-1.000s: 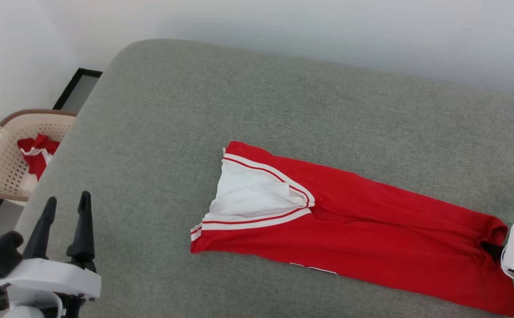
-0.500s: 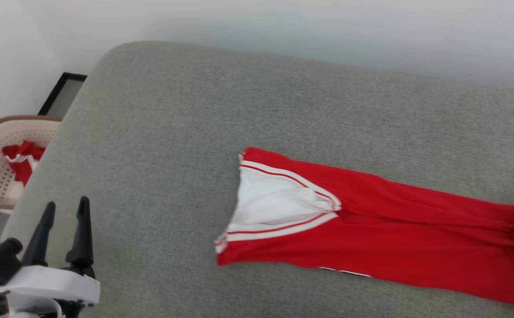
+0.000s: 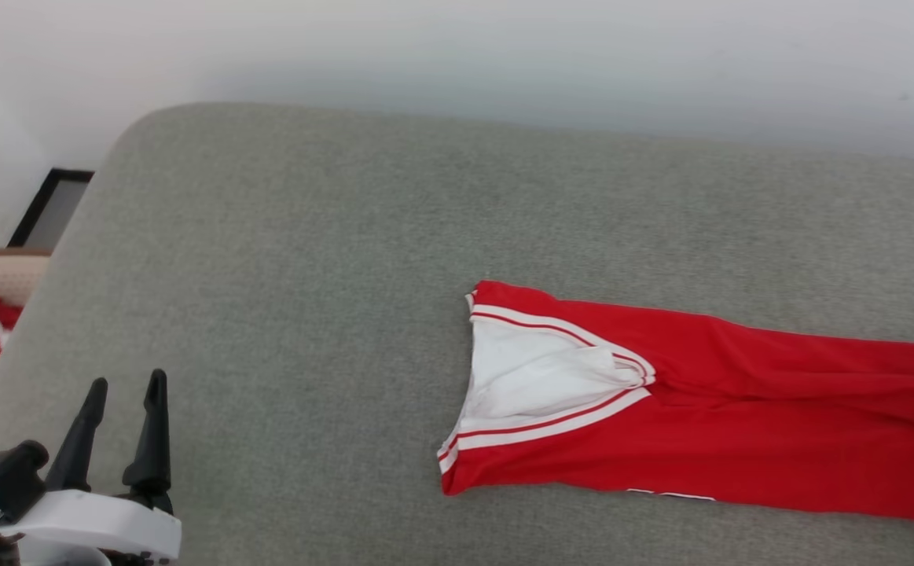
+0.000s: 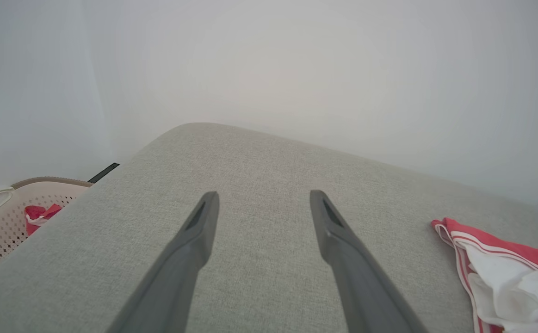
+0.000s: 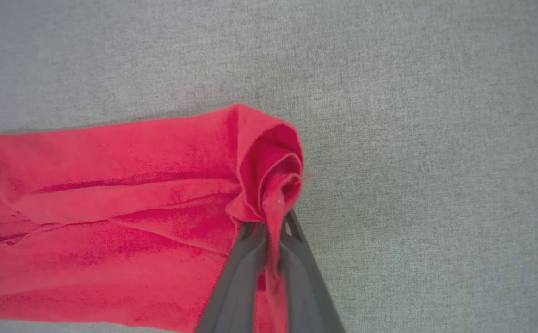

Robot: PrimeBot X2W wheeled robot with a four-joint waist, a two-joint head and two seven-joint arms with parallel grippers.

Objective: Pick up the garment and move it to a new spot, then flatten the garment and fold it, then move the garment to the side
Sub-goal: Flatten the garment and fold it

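Right wrist view: right tool (image 5: 271,226) pinched on the garment's (image 5: 111,185) bunched end; in the head view, left of the garment, my left tool (image 3: 128,381) gapes empty. It lies on the grey surface (image 3: 268,275), white wall (image 3: 504,55) beyond.

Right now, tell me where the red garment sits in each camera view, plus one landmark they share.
Head view: garment lies right of centre, running off the right edge.
Left wrist view: lower right corner, white fabric showing.
Right wrist view: left half, its bunched end pinched by the right end effector.
Shared landmark: the grey fabric surface beneath.
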